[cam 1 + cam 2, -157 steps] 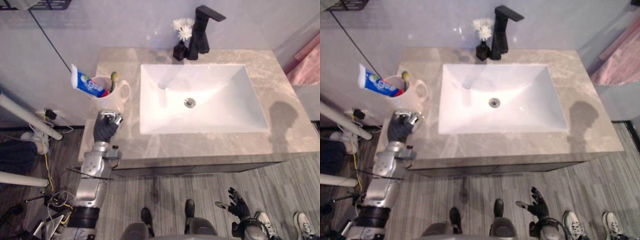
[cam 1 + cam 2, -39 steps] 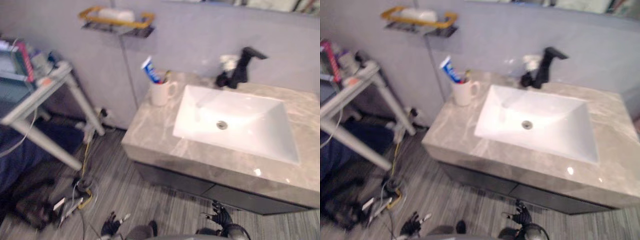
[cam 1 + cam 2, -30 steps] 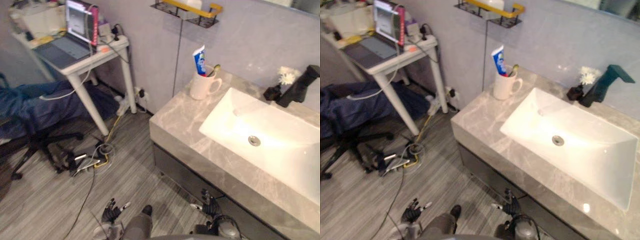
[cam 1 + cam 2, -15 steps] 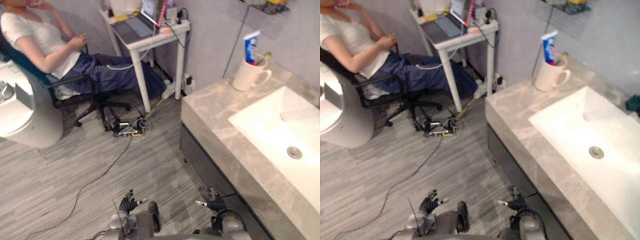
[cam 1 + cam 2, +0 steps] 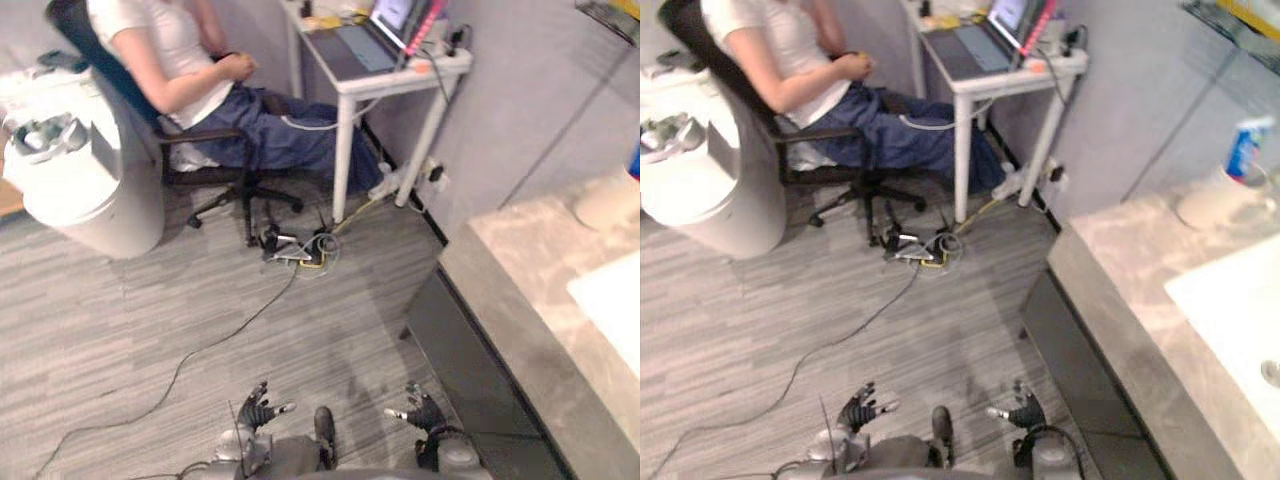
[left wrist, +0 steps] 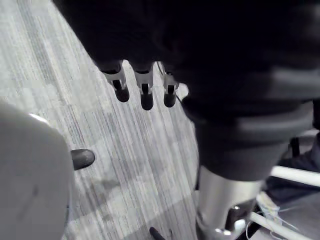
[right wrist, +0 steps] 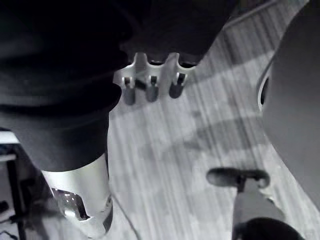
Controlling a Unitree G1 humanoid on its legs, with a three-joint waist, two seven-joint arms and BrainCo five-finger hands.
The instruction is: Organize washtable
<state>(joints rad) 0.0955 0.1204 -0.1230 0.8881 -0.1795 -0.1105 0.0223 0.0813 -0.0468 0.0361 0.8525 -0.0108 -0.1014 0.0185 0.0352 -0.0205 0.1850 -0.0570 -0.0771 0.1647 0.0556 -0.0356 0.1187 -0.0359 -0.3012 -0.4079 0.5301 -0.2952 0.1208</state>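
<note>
Left eye view: the left robot hand (image 5: 258, 408) and the right robot hand (image 5: 420, 412) hang low over the grey plank floor (image 5: 120, 320). Both have their fingers spread and hold nothing. The counter (image 5: 520, 290) runs along the right side, nearer the right robot hand but well apart from both.

Right eye view: a white mug (image 5: 1210, 208) with a toothpaste tube (image 5: 1243, 148) upright in it stands at the counter's far end, beside the sink (image 5: 1240, 310) and well apart from either hand. A person (image 5: 770, 50) sits by a side table (image 5: 1020, 75) carrying a laptop (image 5: 970, 45).

Left wrist view: the fingers (image 6: 146, 97) hang straight and loose above the floor.

Right wrist view: the fingers (image 7: 151, 90) are likewise released and empty.
</note>
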